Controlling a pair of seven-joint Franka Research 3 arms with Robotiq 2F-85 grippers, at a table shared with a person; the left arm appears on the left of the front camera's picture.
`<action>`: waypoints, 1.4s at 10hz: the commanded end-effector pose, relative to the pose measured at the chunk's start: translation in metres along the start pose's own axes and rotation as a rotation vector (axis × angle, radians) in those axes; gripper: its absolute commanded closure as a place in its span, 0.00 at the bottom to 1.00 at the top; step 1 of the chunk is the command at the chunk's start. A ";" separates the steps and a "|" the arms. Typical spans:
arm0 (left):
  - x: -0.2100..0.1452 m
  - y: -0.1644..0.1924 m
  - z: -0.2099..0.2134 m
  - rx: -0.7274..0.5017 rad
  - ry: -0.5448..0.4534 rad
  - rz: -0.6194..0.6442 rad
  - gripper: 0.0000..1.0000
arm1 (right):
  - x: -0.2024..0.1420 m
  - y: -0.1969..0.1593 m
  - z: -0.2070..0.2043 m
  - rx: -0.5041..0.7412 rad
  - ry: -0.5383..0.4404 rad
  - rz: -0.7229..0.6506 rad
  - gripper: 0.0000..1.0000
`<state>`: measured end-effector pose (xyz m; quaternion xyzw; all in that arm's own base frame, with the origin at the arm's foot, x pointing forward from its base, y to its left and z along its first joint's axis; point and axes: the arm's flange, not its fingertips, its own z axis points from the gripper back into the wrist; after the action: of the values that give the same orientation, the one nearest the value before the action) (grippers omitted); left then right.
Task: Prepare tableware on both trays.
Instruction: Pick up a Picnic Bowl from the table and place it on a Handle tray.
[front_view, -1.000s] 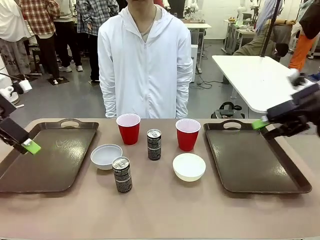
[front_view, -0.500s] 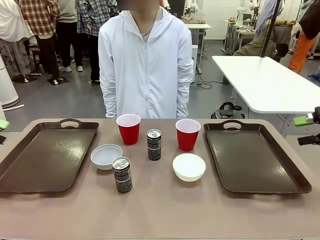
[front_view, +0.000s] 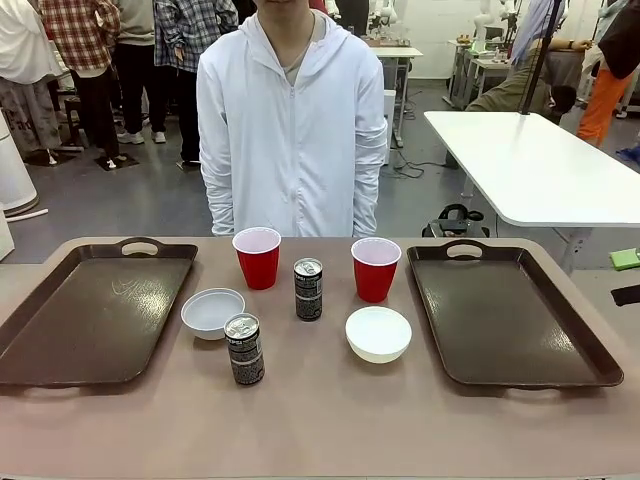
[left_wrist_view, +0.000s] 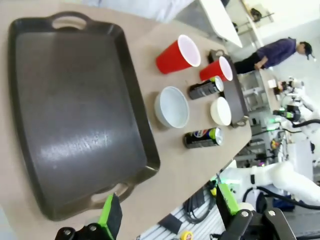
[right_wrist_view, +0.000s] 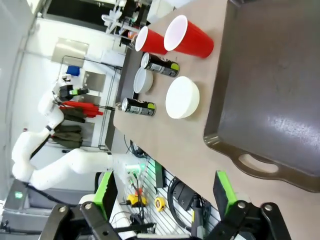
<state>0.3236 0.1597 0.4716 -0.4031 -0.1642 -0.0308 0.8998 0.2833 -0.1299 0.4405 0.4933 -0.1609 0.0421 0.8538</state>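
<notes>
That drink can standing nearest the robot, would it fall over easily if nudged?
Probably, if pushed high: the can is tall and slim, standing upright on a small base. Once down it would likely roll, being round. Its smooth sides may be slippery to grip.

a robotics lab or open workshop hall: a bare grey floor (front_view: 150, 205), loose cables (front_view: 412, 165) at 1 o'clock, a white worktable (front_view: 530, 165) at 2 o'clock, and onlookers (front_view: 75, 60) standing at 11 o'clock.
</notes>
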 end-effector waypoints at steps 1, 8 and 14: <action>-0.004 -0.004 -0.003 0.066 -0.003 0.035 0.00 | 0.002 0.000 0.007 -0.010 0.011 0.030 0.00; 0.002 0.000 0.001 0.054 0.002 0.017 0.00 | 0.003 0.005 0.004 -0.019 0.004 0.011 0.00; 0.002 0.000 0.001 0.054 0.002 0.017 0.00 | 0.003 0.005 0.004 -0.019 0.004 0.011 0.00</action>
<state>0.3241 0.1612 0.4724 -0.3723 -0.1562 -0.0239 0.9146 0.2842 -0.1306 0.4465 0.4782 -0.1597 0.0441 0.8625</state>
